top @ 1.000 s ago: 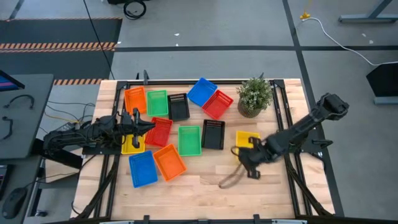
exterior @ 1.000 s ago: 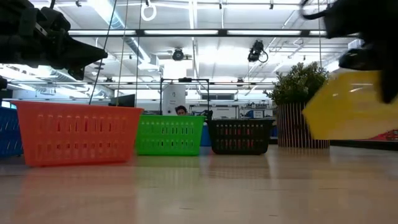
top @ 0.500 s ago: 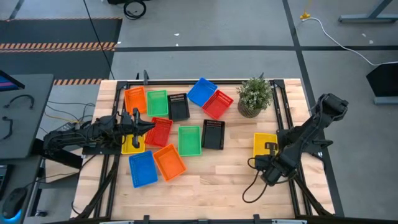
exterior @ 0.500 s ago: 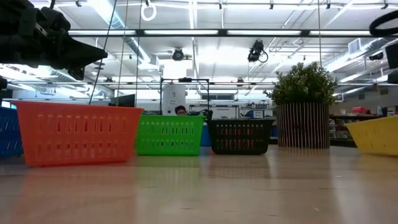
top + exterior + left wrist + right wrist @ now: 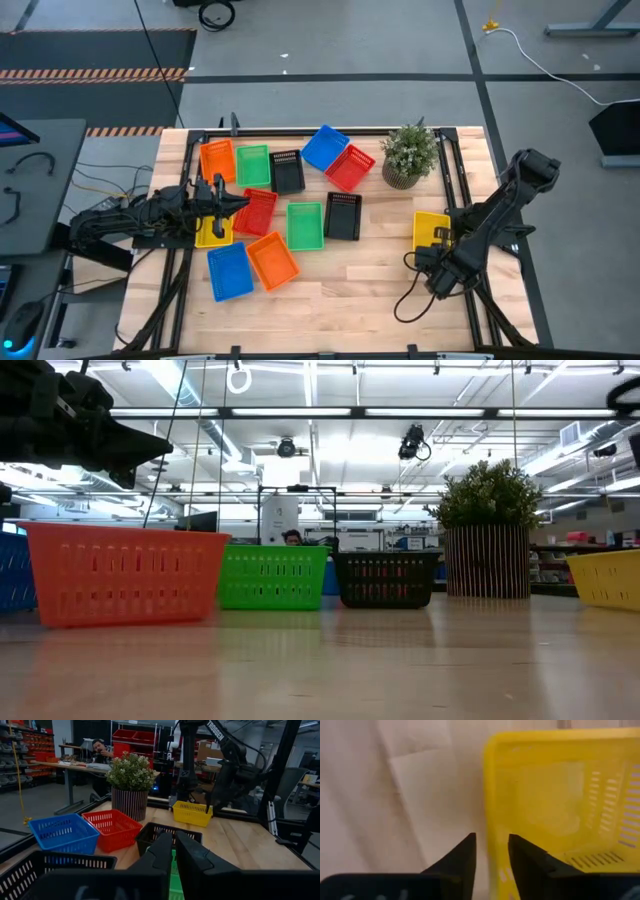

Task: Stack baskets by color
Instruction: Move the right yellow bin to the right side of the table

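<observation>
Gone from mid-air right of table centre: the yellow basket [image 5: 430, 229], now resting on the table [image 5: 340, 290] near its right edge, below the plant [image 5: 409, 155], no longer tilted in the low view. Moved toward the table's right edge, the right gripper [image 5: 491, 851], fingers now parted beside the basket's rim.
</observation>
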`<action>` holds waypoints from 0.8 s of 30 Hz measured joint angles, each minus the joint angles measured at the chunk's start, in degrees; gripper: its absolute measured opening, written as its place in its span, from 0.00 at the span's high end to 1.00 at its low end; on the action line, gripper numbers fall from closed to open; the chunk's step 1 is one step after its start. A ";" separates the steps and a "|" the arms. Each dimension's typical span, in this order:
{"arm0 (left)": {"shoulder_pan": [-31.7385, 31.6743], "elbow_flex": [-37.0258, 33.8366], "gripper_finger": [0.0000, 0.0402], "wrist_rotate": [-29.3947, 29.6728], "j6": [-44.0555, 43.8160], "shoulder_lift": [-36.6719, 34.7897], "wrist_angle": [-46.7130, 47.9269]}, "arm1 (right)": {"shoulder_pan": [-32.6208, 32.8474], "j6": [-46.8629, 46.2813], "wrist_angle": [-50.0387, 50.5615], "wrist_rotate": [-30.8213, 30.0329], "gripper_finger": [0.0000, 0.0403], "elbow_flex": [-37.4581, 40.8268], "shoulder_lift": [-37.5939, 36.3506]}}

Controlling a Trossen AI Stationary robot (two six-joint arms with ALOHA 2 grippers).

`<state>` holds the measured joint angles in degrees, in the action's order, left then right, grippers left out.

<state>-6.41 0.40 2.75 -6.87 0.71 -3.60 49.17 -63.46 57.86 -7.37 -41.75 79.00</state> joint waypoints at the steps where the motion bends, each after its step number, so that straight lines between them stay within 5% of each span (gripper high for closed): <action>1: 0.02 -0.01 0.92 0.00 0.02 0.01 -0.02 | 0.02 -0.73 1.76 0.55 0.67 -1.28 -0.22; 6: 0.01 -0.02 0.91 0.01 0.00 0.00 -0.02 | 0.00 -7.70 13.20 0.80 0.64 -7.12 -0.48; 12: 0.00 0.00 0.91 0.00 0.01 0.00 -0.01 | -1.29 0.04 1.26 -2.07 0.65 -8.25 0.27; 24: 0.02 -0.02 0.92 0.02 0.02 0.00 0.00 | -5.88 -0.77 5.92 -2.86 0.65 -4.88 5.51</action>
<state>-6.39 0.38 2.76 -6.85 0.71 -3.60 43.29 -64.23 63.78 -10.23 -46.63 84.51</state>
